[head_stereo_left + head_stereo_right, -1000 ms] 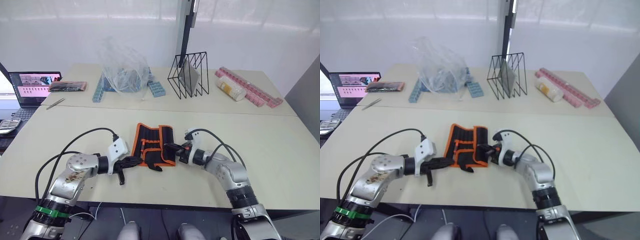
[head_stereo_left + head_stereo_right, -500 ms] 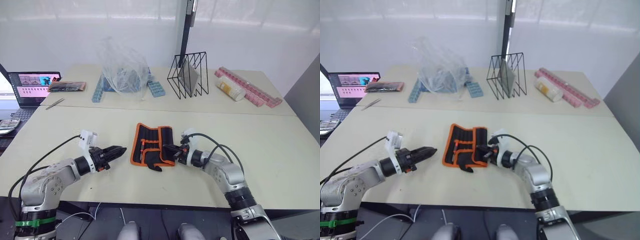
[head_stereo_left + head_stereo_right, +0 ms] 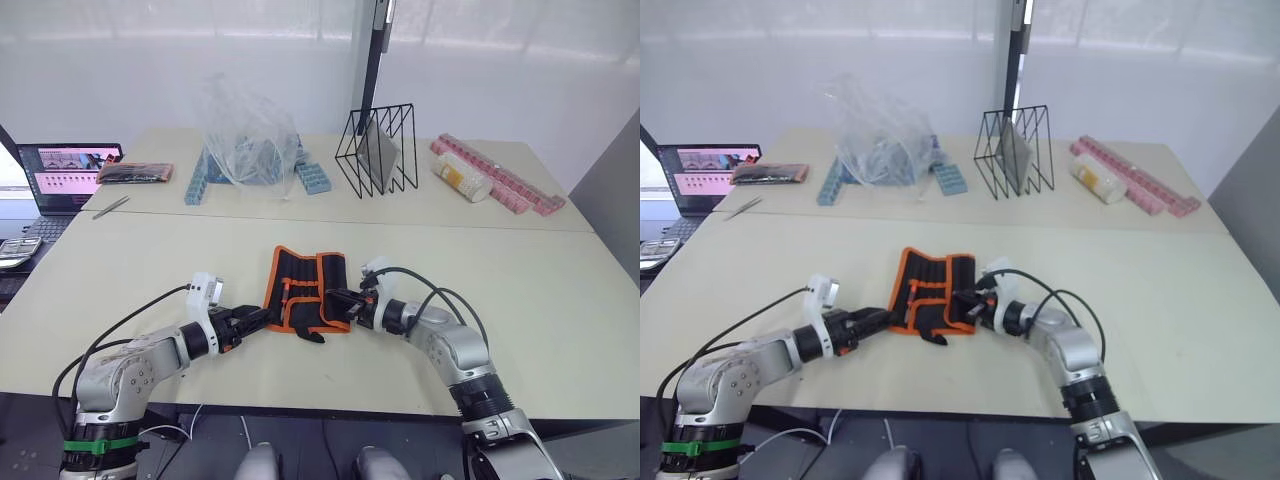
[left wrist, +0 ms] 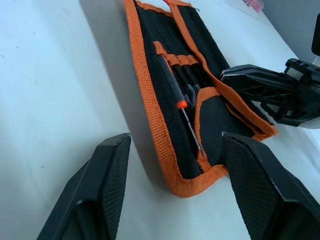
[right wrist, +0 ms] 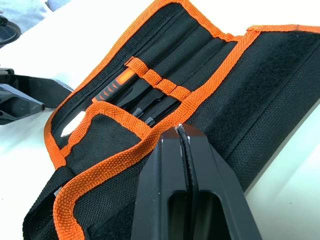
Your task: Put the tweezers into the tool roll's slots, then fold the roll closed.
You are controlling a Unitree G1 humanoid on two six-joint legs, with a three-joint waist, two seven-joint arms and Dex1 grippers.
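Observation:
The tool roll (image 3: 305, 285), black with orange edging, lies open at the table's front centre. Several slim black tweezers (image 5: 150, 102) sit in its slots (image 4: 192, 80) under an orange strip, beside an orange-handled tool (image 5: 112, 87). My left gripper (image 3: 258, 318) is open, low over the table, just off the roll's near left corner. The left wrist view shows its two fingers (image 4: 107, 175) spread wide before that corner. My right gripper (image 3: 338, 298) is at the roll's right edge, shut, its tips just beside the orange edging (image 5: 179, 127).
At the back stand a clear plastic bag (image 3: 248, 135) over blue trays, a black wire rack (image 3: 378, 150), a jar (image 3: 462, 178) and pink strips (image 3: 505, 185). Far left are a laptop (image 3: 68, 172), a dark packet (image 3: 135, 172) and a silver tweezer (image 3: 112, 206).
My left gripper drew back left from the roll, then came right again to its near left corner. The right gripper has stayed at the roll's right edge.

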